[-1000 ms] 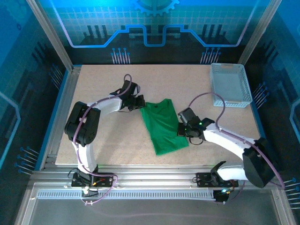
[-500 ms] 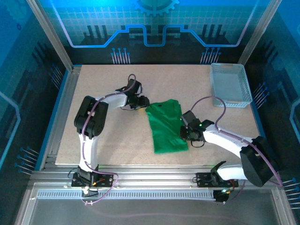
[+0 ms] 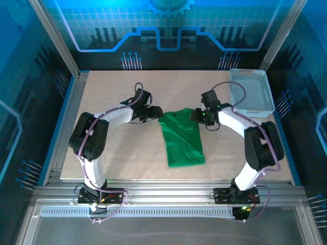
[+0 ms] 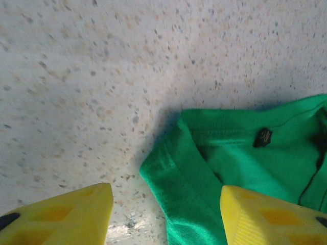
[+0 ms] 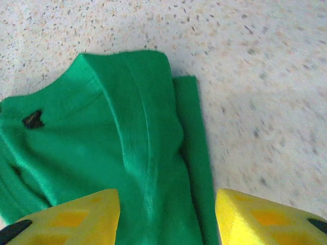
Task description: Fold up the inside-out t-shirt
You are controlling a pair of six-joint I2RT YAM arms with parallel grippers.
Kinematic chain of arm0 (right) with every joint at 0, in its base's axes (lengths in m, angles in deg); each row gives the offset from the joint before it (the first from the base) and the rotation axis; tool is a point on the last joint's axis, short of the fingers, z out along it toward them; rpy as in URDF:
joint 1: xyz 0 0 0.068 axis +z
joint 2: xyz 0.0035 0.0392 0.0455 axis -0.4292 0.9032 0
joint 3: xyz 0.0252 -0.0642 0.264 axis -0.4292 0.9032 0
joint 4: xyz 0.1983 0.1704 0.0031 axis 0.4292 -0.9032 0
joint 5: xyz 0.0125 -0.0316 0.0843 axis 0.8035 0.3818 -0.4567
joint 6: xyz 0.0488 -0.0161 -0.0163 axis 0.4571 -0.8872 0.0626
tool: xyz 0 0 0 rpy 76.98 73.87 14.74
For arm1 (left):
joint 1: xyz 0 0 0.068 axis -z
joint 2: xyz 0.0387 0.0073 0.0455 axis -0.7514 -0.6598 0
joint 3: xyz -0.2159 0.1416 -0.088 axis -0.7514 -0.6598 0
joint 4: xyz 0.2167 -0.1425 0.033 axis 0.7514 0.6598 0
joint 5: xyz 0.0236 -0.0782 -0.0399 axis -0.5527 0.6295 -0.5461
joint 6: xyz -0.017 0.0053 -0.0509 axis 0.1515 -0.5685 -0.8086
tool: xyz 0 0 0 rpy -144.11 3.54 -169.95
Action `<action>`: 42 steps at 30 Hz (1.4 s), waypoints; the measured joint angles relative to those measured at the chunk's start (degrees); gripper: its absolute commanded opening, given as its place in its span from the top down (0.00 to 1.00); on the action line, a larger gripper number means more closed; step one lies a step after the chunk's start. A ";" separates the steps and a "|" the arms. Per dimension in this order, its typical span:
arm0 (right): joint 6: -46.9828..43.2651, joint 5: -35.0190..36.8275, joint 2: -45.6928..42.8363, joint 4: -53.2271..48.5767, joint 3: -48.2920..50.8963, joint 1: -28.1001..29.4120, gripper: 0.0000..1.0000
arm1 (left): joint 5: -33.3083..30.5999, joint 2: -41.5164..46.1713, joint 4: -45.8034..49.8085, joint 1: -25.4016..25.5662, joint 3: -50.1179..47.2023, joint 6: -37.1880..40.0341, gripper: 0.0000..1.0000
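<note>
On the worktop (image 3: 112,153), the green t-shirt (image 3: 181,140), long axis far-to-near, is flanked at its collar (image 4: 240,125) by parted, empty left fingers (image 4: 66,214) and right fingers (image 5: 66,217).

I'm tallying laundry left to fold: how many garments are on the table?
1. The green t-shirt lies in the middle of the table, collar toward the far edge. No cloth shows in the white basket far right; another piece under the shirt would be hidden.

Overhead camera looks down on the table (image 3: 133,150); both wrist cameras closely share the t-shirt (image 5: 127,153) collar.
</note>
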 measured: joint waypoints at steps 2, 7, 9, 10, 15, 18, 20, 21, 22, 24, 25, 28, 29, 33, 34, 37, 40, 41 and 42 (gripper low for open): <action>-0.72 -0.66 3.43 0.02 -2.49 -0.15 0.47 | 0.26 0.00 -0.63 1.09 -0.81 -0.85 0.43; -2.05 -0.57 8.02 0.07 -5.38 -0.15 0.46 | 0.37 -0.04 -2.25 3.10 -2.19 -2.36 0.43; -2.34 -0.35 8.87 -0.46 -5.97 -0.26 0.46 | 0.37 -0.07 -2.95 3.17 -2.60 -2.86 0.43; -2.45 -0.24 9.31 -0.68 -6.32 -0.31 0.46 | 0.37 -0.07 -3.19 3.17 -2.75 -3.02 0.43; -2.47 -0.13 12.13 -1.57 -8.17 -0.48 0.46 | 0.35 -0.09 -3.91 3.17 -3.41 -4.09 0.42; -2.32 0.11 13.25 -2.62 -9.33 -0.68 0.58 | 0.31 -0.09 -3.89 3.19 -3.41 -4.13 0.43; -2.25 0.09 13.46 -2.64 -9.57 -0.79 0.68 | -0.11 -0.09 -3.78 3.37 -3.41 -4.09 0.44; -2.23 0.52 13.68 -2.69 -9.62 -0.79 0.73 | -0.42 -0.09 -3.63 3.52 -3.41 -4.09 0.44; -2.12 0.94 13.73 -2.93 -9.64 -0.90 0.76 | -0.72 -0.09 -3.45 3.74 -3.41 -4.07 0.44; -2.08 0.94 13.84 -3.02 -9.66 -1.18 0.84 | -1.20 -0.17 -3.23 4.33 -3.41 -4.04 0.44; -1.90 0.92 13.84 -3.02 -9.66 -1.22 0.86 | -1.33 -0.22 -3.15 4.66 -3.41 -4.04 0.45; -1.92 0.74 13.84 -2.86 -9.66 -1.27 0.90 | -2.05 -0.46 -2.60 5.60 -3.41 -4.04 0.45; -1.92 0.74 13.84 -2.82 -9.66 -1.27 0.92 | -2.29 -0.52 -2.43 5.81 -3.39 -4.04 0.44; -1.62 0.70 13.84 -2.16 -9.51 -1.27 0.97 | -2.27 -1.77 -1.92 6.40 -2.49 -4.09 0.47; -1.57 0.63 13.84 -1.97 -9.44 -1.27 0.97 | -2.27 -2.29 -1.86 6.47 -2.01 -4.07 0.47; -1.49 0.35 13.84 -1.05 -9.14 -1.27 0.99 | -2.32 -4.39 -1.55 6.62 0.09 -4.07 0.50; -1.36 -0.02 13.81 -0.09 -8.72 -1.27 1.00 | -2.56 -6.34 0.17 6.64 2.64 -4.09 0.52; -1.36 -0.20 13.81 0.15 -8.72 -1.27 1.00 | -2.56 -6.64 0.94 6.67 3.34 -4.07 0.53; -1.36 -0.31 13.81 0.24 -8.72 -1.25 1.00 | -2.64 -7.28 1.40 6.78 4.24 -4.07 0.55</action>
